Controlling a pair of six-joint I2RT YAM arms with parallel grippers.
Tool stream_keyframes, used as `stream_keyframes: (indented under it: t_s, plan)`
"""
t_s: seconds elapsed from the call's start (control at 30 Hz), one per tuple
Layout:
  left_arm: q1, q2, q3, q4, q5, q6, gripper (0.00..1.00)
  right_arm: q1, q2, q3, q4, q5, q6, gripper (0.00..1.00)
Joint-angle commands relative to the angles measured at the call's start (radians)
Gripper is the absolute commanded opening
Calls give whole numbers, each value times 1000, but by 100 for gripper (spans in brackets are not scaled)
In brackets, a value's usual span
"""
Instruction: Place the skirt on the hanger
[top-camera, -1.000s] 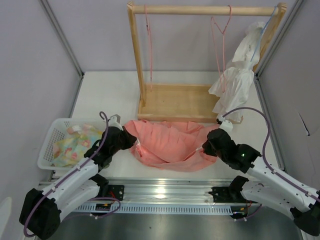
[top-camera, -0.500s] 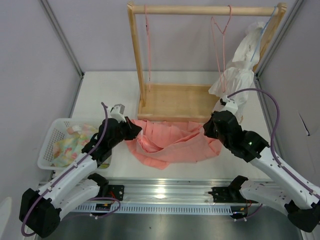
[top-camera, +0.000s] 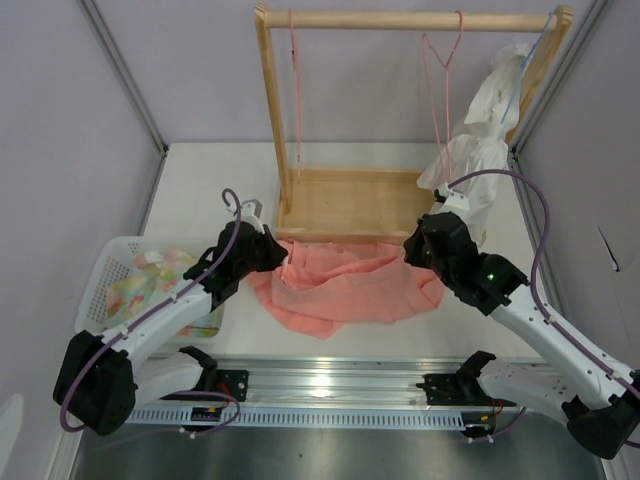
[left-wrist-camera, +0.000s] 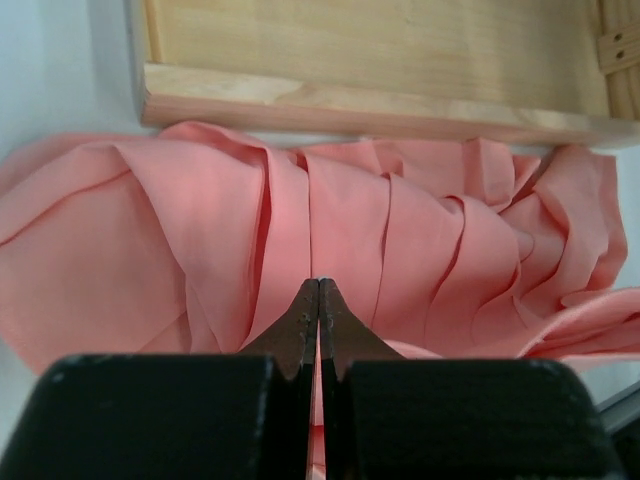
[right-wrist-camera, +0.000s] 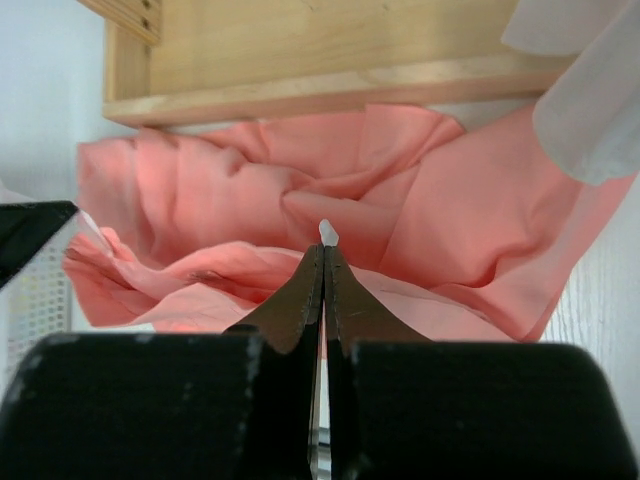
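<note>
Left wrist view: the left fingers (left-wrist-camera: 305, 312) are seen pressed together, with a sliver of pink cloth caught in the seam between them. In the right wrist view the right fingers (right-wrist-camera: 312, 278) are likewise shut, a small white tag showing at their tips. From above, the skirt (top-camera: 345, 290) is held stretched between the two by its upper edge. Over the last second both arms have been carried away from the near edge of the bench (top-camera: 220, 180). The cloth, which had sagged toward that edge, has been drawn up and back, so that its far edge now lies against the wooden base (top-camera: 350, 205) of the rack. The basket (top-camera: 125, 241) at the left is passed by. Farther off, the hanger (top-camera: 441, 90) hangs from the top bar (top-camera: 400, 18), with a second pink hanger (top-camera: 296, 100) on the same bar, both well apart from the skirt. The carry toward the rack is judged not to be begun, and the garment is not yet raised to the bar. Which of the two hangers will be used cannot be told.
</note>
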Motion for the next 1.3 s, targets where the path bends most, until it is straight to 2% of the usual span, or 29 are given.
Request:
stream_keyframes:
  t_s: [0.0,0.07,0.1,0.13,0.17,0.3,0.57,0.7,0.83,1.1,1.27]
  plan:
    - [1,21,38,106,63,14,0,-15,11,-43,71,-24,-1,0]
    - [1,32,68,115,64,26,6,-31,31,-43,83,-45,-13,0]
    - [1,29,75,115,61,29,16,-35,37,-38,94,-53,-19,0]
    - [1,23,92,111,57,32,23,-35,44,-34,99,-56,-22,0]
    - [1,11,110,106,54,40,35,-40,54,-26,105,-64,-30,0]
    - [1,-25,184,20,28,84,47,-40,83,-8,126,-77,-42,0]
    - [1,-150,305,-81,-52,141,50,-46,111,12,146,-107,-64,0]
    - [-1,-106,485,-98,-54,180,53,-46,117,15,159,-122,-70,0]
    - [-5,34,699,-86,-74,204,58,-46,108,9,163,-126,-65,0]
    - [-15,339,1123,-129,-161,245,59,-46,93,-8,166,-136,-59,0]
    - [-16,492,1277,-114,-204,290,59,-47,88,-6,166,-137,-62,0]
